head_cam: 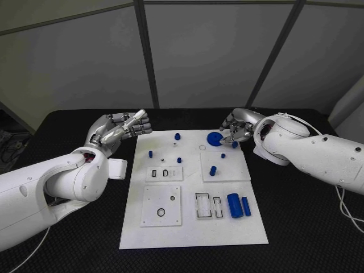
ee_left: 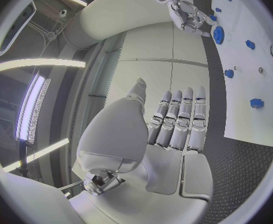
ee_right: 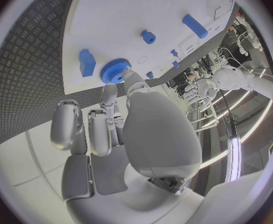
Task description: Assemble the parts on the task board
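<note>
The white task board [head_cam: 194, 227] lies in the middle of the black table. A blue gear [head_cam: 214, 138] lies flat near the board's far edge. My right hand [head_cam: 238, 127] reaches it from the right, and its thumb and a fingertip [ee_right: 109, 88] hover open just over the rim of the gear [ee_right: 114, 70]. My left hand [head_cam: 120, 128] hovers off the board's far left corner with straight fingers [ee_left: 181, 119] side by side and nothing in it. Small blue pegs [head_cam: 177, 136] stand on the board, and two long blue pieces [head_cam: 239, 205] lie at its near right.
Raised white sub-plates [head_cam: 161, 206] with slots and holes sit on the board's middle and near half. A blue block [ee_right: 86, 62] lies beside the gear, under my right hand. Grey panel walls stand behind the table [head_cam: 313, 227].
</note>
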{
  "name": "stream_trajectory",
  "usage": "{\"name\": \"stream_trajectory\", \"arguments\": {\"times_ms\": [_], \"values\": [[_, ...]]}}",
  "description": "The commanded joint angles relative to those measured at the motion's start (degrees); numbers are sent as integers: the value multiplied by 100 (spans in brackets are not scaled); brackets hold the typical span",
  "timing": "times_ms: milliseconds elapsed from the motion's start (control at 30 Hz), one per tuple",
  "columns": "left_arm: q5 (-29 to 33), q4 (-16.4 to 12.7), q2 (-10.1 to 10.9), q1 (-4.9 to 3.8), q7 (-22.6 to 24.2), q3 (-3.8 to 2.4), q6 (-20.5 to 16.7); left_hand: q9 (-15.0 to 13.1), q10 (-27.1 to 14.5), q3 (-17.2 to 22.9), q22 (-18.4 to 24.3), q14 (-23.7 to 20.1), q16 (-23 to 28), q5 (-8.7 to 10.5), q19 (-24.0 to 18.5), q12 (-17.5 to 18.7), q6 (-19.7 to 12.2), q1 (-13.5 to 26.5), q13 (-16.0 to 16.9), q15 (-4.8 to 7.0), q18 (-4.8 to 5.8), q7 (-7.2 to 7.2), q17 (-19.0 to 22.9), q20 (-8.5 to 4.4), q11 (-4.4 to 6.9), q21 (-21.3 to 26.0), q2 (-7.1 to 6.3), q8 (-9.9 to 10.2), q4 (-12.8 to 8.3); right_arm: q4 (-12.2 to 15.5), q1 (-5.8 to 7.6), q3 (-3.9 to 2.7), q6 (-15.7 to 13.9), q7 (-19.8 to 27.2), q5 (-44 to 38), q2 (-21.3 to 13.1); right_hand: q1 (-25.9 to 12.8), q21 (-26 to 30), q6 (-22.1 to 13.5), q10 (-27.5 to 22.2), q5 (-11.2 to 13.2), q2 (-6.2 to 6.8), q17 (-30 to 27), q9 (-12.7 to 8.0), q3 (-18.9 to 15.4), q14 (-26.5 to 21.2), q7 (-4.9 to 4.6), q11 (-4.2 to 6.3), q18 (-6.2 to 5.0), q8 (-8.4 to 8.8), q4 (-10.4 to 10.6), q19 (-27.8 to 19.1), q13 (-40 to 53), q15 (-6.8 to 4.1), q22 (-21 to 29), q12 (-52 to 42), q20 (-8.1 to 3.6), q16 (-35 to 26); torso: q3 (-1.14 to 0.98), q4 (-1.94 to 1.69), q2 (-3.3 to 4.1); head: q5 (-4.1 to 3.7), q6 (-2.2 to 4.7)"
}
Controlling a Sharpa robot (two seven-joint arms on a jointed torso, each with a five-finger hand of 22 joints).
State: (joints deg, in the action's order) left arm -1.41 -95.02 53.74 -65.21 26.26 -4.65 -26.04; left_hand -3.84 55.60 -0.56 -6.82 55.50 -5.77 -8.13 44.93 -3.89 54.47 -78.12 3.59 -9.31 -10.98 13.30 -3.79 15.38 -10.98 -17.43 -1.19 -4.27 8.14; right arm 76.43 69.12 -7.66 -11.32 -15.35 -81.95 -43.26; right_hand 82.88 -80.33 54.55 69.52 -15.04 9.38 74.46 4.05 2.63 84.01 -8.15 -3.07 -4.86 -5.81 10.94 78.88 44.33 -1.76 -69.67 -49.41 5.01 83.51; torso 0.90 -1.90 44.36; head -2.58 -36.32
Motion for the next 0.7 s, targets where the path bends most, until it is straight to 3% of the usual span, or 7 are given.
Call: {"name": "stream_trajectory", "arguments": {"times_ms": [33,267,700], "values": [[-45,1,-16,-7,43,-5,89,4,7,-8,9,35,19,32,-13,8,39,-1,8,15,47,2,5,15,-3,14,59,28,-28,-98,11,-2,207,-105,150,60,43,-32,-23,65,-47,-4,59,7,-1,337,-9,-1,81,-32,52,45,178,55,-39,-169,-2,37,3,7,1,-14,-7],[-45,11,-27,-7,42,-5,92,3,11,-9,12,35,23,33,-13,7,41,0,8,16,47,0,5,15,-1,16,59,29,-31,-210,11,-3,190,-94,153,181,22,-85,-34,161,-75,-2,221,4,-53,362,-17,-13,98,-59,188,89,625,67,-136,-602,9,115,-1,-9,-2,-13,-19],[-45,26,-35,-6,34,-5,96,3,12,-9,12,35,23,33,-13,7,42,0,8,16,47,-1,5,15,-1,16,59,29,-31,-293,11,-5,220,-82,196,304,14,-143,-39,253,-69,-14,382,2,-90,387,-24,-22,118,-84,301,139,998,78,-246,-961,21,189,-3,0,0,-6,-34]]}}
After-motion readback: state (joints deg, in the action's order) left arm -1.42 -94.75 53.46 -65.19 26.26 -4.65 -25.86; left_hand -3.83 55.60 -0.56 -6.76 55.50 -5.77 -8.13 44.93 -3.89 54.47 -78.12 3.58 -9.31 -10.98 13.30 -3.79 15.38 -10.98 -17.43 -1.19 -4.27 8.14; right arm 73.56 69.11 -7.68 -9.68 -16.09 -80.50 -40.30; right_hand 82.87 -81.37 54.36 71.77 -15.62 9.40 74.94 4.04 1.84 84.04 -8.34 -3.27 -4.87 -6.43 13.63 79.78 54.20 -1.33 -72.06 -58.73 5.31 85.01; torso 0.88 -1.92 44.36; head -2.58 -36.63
